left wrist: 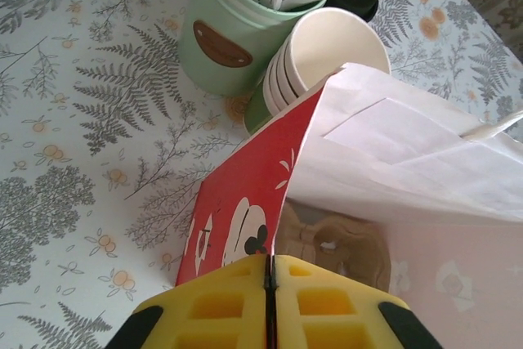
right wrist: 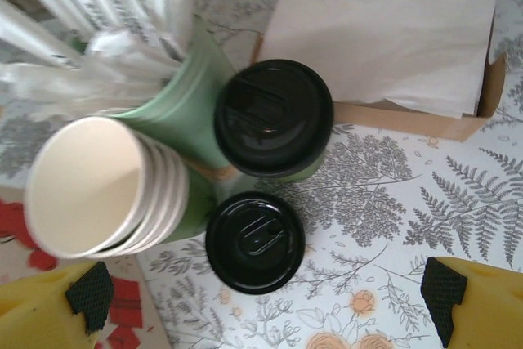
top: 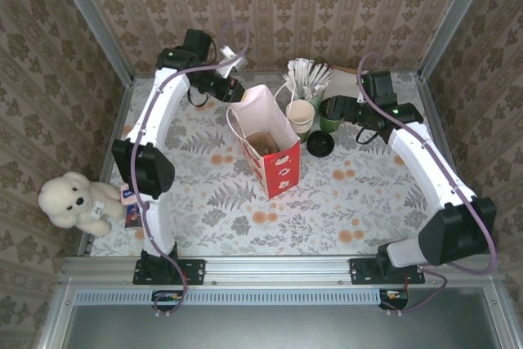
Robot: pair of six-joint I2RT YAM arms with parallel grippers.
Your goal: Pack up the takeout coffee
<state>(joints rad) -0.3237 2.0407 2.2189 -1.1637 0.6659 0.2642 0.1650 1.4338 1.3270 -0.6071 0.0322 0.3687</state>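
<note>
left jaws: shut flat together, pinching the top edge of the red and white paper bag (left wrist: 245, 226). bag stands open near the middle of the worktop (top: 359, 202), mouth up, with something brown inside (left wrist: 335, 243); looks like a pulp cup carrier, can't tell for sure.

right jaws: spread wide, holding nothing, hanging over the cup cluster at 1 o'clock of the bag.

takeout coffee (right wrist: 274, 120): upright on the worktop, black lid on, outside the bag. in the overhead view it's at 1 o'clock from worktop centre (top: 330, 117), partly under the right arm's wrist.

loose black lid (right wrist: 255, 241): flat on the worktop just beside the coffee, on its 6 o'clock side in the right wrist view, lying between the open fingers.

stack of lidless cups (right wrist: 90, 185): at 9 o'clock of the coffee, tilted, leaning on the green holder (right wrist: 184, 100) full of wrapped straws.

cardboard box of white napkins (right wrist: 384, 30): at 1 o'clock of the coffee, close by.

white teddy bear (top: 73, 200): at 8 o'clock, off the worktop's left edge.
</note>
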